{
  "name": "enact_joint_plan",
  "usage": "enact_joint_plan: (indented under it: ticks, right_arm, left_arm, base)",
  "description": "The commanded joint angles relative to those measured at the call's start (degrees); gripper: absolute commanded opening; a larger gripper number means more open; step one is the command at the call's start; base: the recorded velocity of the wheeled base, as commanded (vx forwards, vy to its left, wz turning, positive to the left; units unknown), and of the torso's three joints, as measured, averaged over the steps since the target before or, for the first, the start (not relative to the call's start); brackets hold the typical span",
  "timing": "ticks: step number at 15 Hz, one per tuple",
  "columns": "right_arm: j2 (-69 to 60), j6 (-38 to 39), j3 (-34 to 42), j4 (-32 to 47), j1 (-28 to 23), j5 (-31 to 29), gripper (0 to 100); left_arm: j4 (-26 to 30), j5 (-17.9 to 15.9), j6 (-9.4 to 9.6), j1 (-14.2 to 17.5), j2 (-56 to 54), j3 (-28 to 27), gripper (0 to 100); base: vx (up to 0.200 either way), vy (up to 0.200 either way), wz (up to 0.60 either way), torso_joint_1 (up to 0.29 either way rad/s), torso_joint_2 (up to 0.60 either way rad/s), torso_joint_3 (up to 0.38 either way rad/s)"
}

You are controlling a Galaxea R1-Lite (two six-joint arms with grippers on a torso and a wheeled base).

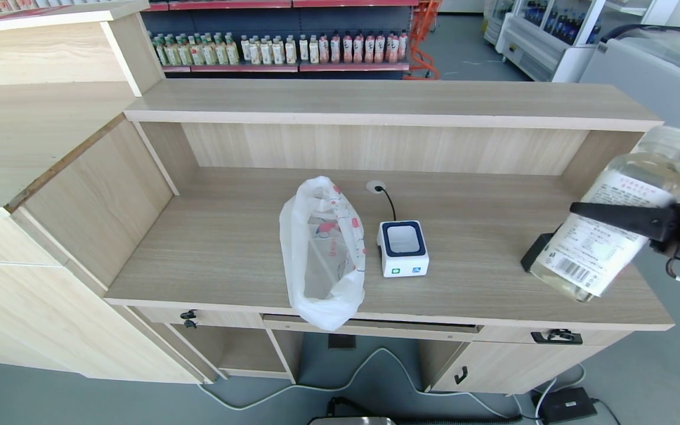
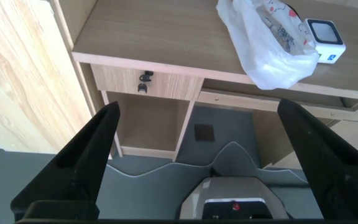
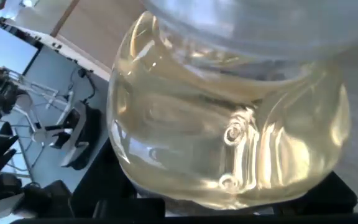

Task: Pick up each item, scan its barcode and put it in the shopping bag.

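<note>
My right gripper is shut on a clear bottle of pale yellow liquid with a white label, held tilted in the air over the counter's right end, barcode facing up toward my head. The bottle's cap and shoulder loom close in the right wrist view. A white barcode scanner with a dark-framed window sits mid-counter. Just left of it stands the white plastic shopping bag, mouth open, its bottom drooping over the front edge. My left gripper hangs open below and in front of the counter, fingers wide apart; bag and scanner lie beyond it.
The wooden counter has a raised back ledge and side walls. A black cable runs from the scanner to a hole in the top. Drawers and a keyed lock sit under the front edge. Cables lie on the floor.
</note>
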Motion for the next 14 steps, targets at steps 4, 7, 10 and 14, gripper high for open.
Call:
enact_joint_plan:
  ticks: [4, 7, 10, 14]
  right_arm:
    - [-18.7, 6.5, -1.4, 10.9, 14.5, 6.9, 0]
    - [-18.7, 6.9, -4.7, 13.2, 17.3, 7.1, 0]
    - [-17.4, 6.8, -5.0, 13.5, 17.4, 7.0, 0]
    - [-15.0, 14.3, -8.6, 12.8, 18.1, 7.0, 0]
  left_arm:
    - [0.0, 0.0, -0.01, 0.0, 0.0, 0.0, 100]
    - [0.0, 0.0, -0.01, 0.0, 0.0, 0.0, 100]
    - [0.0, 0.0, -0.01, 0.0, 0.0, 0.0, 100]
    - [0.0, 0.0, -0.01, 0.0, 0.0, 0.0, 100]
  base:
    - [0.0, 0.0, 0.0, 0.0, 0.0, 0.0]
    - [0.0, 0.0, 0.0, 0.0, 0.0, 0.0]
    - [0.0, 0.0, 0.0, 0.0, 0.0, 0.0]
    - [0.0, 0.0, 0.0, 0.0, 0.0, 0.0]
